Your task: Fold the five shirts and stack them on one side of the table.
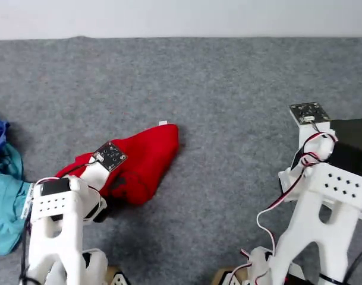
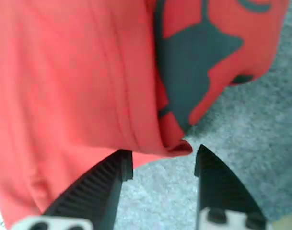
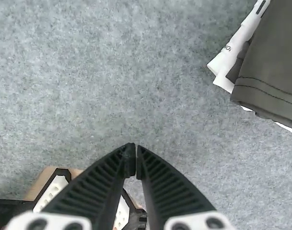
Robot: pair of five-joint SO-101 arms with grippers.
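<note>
Red shirt (image 1: 146,157) bunched, left gripper (image 2: 164,165) spread, right gripper (image 3: 135,150) closed

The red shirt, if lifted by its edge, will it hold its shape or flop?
Probably floppy: the red shirt lies bunched in soft folds, so it would likely drape and unfold from the left gripper. Likely light, being thin cloth. On the grey table, a push would probably wrinkle it rather than slide it.

Crumpled red shirt (image 1: 146,155) beneath left arm (image 1: 60,203)
</note>
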